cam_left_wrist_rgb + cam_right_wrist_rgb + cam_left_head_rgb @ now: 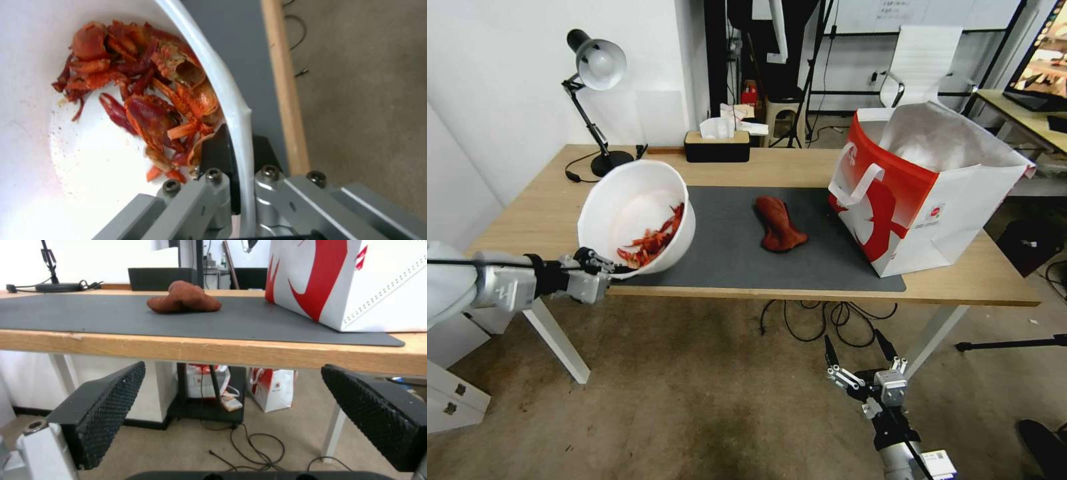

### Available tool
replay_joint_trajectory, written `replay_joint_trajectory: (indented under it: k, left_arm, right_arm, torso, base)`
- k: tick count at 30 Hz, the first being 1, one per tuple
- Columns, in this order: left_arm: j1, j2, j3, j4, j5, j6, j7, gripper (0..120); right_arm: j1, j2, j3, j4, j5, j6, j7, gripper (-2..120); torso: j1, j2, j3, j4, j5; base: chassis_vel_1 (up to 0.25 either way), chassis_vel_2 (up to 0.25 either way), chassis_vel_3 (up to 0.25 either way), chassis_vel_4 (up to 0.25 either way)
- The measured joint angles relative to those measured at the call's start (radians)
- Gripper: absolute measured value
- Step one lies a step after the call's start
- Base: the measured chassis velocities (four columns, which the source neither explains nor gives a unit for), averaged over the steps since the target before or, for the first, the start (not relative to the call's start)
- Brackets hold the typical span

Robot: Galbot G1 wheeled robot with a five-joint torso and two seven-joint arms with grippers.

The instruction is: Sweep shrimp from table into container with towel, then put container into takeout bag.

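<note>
Pretty even indoor light is filling the head view, shadows staying soft, and straight lines are bowing near the edges like a fisheye. The container [236, 110] rim is catching glare in the left wrist view, where everything's looking soft and blurry. The right wrist view is washing out bright along its top edge.

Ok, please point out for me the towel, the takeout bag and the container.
towel [779, 225]: head view, middle of the crumpled cloth on the mat.
takeout bag [894, 200]: head view, red front wall.
container [627, 200]: head view, bare white inner wall above the shrimp.
</note>
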Motion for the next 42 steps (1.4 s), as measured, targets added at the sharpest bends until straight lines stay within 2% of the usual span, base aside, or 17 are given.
replay_joint_trajectory:
  k: [3, 8, 11, 13, 15, 22, 24, 25, 29, 30, 33, 34, 37, 38, 41, 42]
  left_arm:
    - [-0.006, 0.002, 0.030, -0.006, -0.032, 0.089, -0.065, 0]
    - [-0.011, -0.002, 0.045, -0.006, -0.068, 0.125, -0.095, 0]
    - [-0.024, -0.015, 0.067, -0.010, -0.107, 0.162, -0.142, 0]
    - [-0.033, -0.020, 0.080, -0.010, -0.107, 0.163, -0.143, 0]
    - [-0.108, -0.045, 0.170, -0.007, -0.082, 0.135, -0.114, 0]
    - [-0.135, -0.064, 0.205, 0.009, -0.042, 0.100, -0.092, 0]
    - [-0.191, -0.073, 0.246, 0.021, -0.018, 0.076, -0.084, 0]
    - [-0.191, -0.073, 0.246, 0.021, -0.018, 0.076, -0.084, 0]
    - [-0.272, -0.102, 0.309, 0.039, 0.007, 0.030, -0.071, 0]
    - [-0.272, -0.102, 0.309, 0.039, 0.007, 0.030, -0.071, 0]
    - [-0.342, -0.130, 0.377, 0.065, 0.041, 0.000, -0.068, 0]
    - [-0.342, -0.130, 0.377, 0.065, 0.041, 0.000, -0.068, 0]
    - [-0.419, -0.160, 0.449, 0.090, 0.081, -0.023, -0.057, 0]
    - [-0.419, -0.160, 0.449, 0.090, 0.081, -0.023, -0.057, 0]
    - [-0.467, -0.177, 0.506, 0.103, 0.105, -0.038, -0.053, 0]
    - [-0.467, -0.177, 0.506, 0.103, 0.105, -0.038, -0.053, 0]
  right_arm:
    - [0.000, 0.010, 0.000, -0.005, -0.011, 0.000, 0.000, 100]
    - [0.001, 0.016, -0.001, -0.006, -0.020, 0.000, 0.000, 100]
    - [0.005, 0.025, -0.006, -0.007, -0.028, -0.005, 0.000, 100]
    - [0.005, 0.028, -0.008, -0.007, -0.031, -0.007, 0.000, 100]
    - [0.005, 0.038, -0.013, -0.009, -0.041, -0.012, 0.000, 100]
    - [-0.007, 0.051, -0.010, -0.005, -0.057, -0.012, 0.000, 100]
    - [-0.014, 0.067, -0.008, -0.002, -0.074, -0.012, 0.000, 100]
    - [-0.014, 0.067, -0.008, -0.002, -0.074, -0.012, 0.000, 100]
    - [-0.027, 0.093, -0.009, -0.001, -0.101, -0.009, -0.001, 100]
    - [-0.027, 0.093, -0.009, -0.001, -0.101, -0.009, -0.001, 100]
    - [-0.031, 0.095, -0.005, -0.001, -0.105, -0.006, -0.002, 100]
    - [-0.031, 0.095, -0.005, -0.001, -0.105, -0.006, -0.002, 100]
    - [-0.028, 0.083, 0.005, -0.002, -0.097, -0.005, -0.001, 100]
    - [-0.028, 0.083, 0.005, -0.002, -0.097, -0.005, -0.001, 100]
    - [-0.027, 0.082, 0.007, -0.003, -0.094, -0.005, -0.001, 100]
    - [-0.027, 0.082, 0.007, -0.003, -0.094, -0.005, -0.001, 100]
  torso:
    - [0.000, 0.000, 0.000, -0.0001, 0.0000]
    - [0.000, 0.000, 0.000, 0.0000, -0.0001]
    - [0.000, 0.000, 0.000, 0.0000, -0.0001]
    - [0.000, 0.000, 0.000, 0.0000, -0.0001]
    - [0.000, 0.000, 0.000, -0.0004, -0.0002]
    - [0.000, 0.000, 0.000, -0.0001, -0.0003]
    - [0.000, 0.000, 0.000, 0.0000, -0.0001]
    - [0.000, 0.000, 0.000, 0.0000, -0.0001]
    - [0.000, 0.000, 0.000, -0.0001, 0.0000]
    - [0.000, 0.000, 0.000, -0.0001, 0.0000]
    - [0.000, 0.000, 0.000, -0.0001, -0.0001]
    - [0.000, 0.000, 0.000, -0.0001, -0.0001]
    - [0.000, 0.000, 0.000, -0.0002, -0.0002]
    - [0.000, 0.000, 0.000, -0.0002, -0.0002]
    - [0.000, 0.000, 0.000, -0.0001, -0.0001]
    - [0.000, 0.000, 0.000, -0.0001, -0.0001]
  base:
    - [0.000, 0.000, 0.000, 0.000]
    - [0.000, 0.000, 0.000, 0.000]
    - [0.000, 0.000, 0.000, 0.000]
    - [0.000, 0.000, 0.000, 0.000]
    - [0.000, 0.000, 0.000, 0.000]
    - [0.000, 0.000, 0.000, 0.000]
    - [0.000, 0.000, 0.000, 0.000]
    - [0.000, 0.000, 0.000, 0.000]
    - [0.000, 0.000, 0.000, 0.000]
    - [0.000, 0.000, 0.000, 0.000]
    - [0.000, 0.000, 0.000, 0.000]
    - [0.000, 0.000, 0.000, 0.000]
    - [0.000, 0.000, 0.000, 0.000]
    - [0.000, 0.000, 0.000, 0.000]
    - [0.000, 0.000, 0.000, 0.000]
    - [0.000, 0.000, 0.000, 0.000]
